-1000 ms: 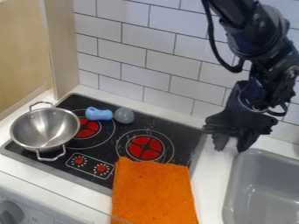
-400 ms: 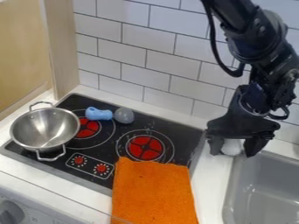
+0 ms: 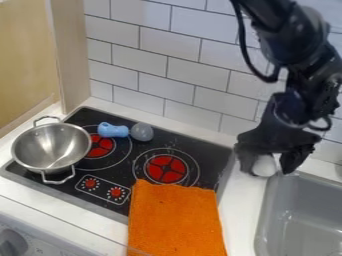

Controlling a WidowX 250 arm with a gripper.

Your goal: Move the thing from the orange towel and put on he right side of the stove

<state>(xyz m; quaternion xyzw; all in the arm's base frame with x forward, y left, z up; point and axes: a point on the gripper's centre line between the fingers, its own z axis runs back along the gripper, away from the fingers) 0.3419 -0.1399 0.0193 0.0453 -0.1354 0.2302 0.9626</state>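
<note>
White tiled wall (image 3: 190,60) runs behind everything, past the gripper (image 3: 269,167) on its far side. Below the wall lies the pale counter (image 3: 237,207), and set into it, to one side of the gripper, is the black stove (image 3: 210,155). On the other side and nearer the camera, the grey sink (image 3: 300,212) opens just beside the tool. The robot arm (image 3: 290,42) hangs from above, keeping the gripper over the narrow counter strip between stove and sink, which suits a drop on the stove's right.

Nearer the camera than the gripper, the orange towel (image 3: 175,220) overlaps the stove's front edge. Well apart from the tool, across the stove, a steel pot (image 3: 52,145) stands with its mouth up. Between pot and gripper, toward the wall, a blue toy (image 3: 113,130) lies beside a greyish ball (image 3: 141,132); both seem out of this job's way.

The gripper's fingers are parted, straddling the white rounded thing (image 3: 264,167), presumably what had to leave the towel. One finger is close against it or overlaps it; a gap shows on the sink side, so I judge it ungripped. It seems to rest on the counter, probably placed and being released. A straight lift should come next: a brushing finger could roll something that round toward the sink.
</note>
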